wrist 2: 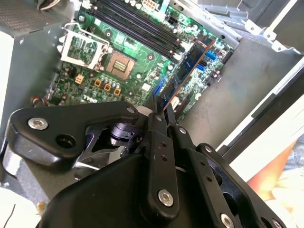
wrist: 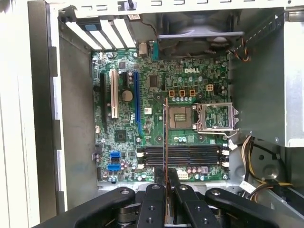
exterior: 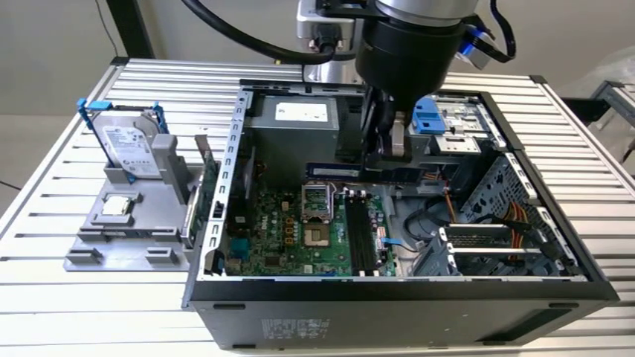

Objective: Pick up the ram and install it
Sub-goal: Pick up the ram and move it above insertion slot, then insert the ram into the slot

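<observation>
Here the gripper (wrist: 166,179) points down over the motherboard (wrist: 209,76), clamped on the ram (wrist 2: 188,66)

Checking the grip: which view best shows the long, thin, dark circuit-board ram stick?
The second wrist view: the ram shows its flat face, sticking out of the shut gripper above the green motherboard. The first wrist view shows it edge-on; the exterior view, a short dark strip.
</observation>
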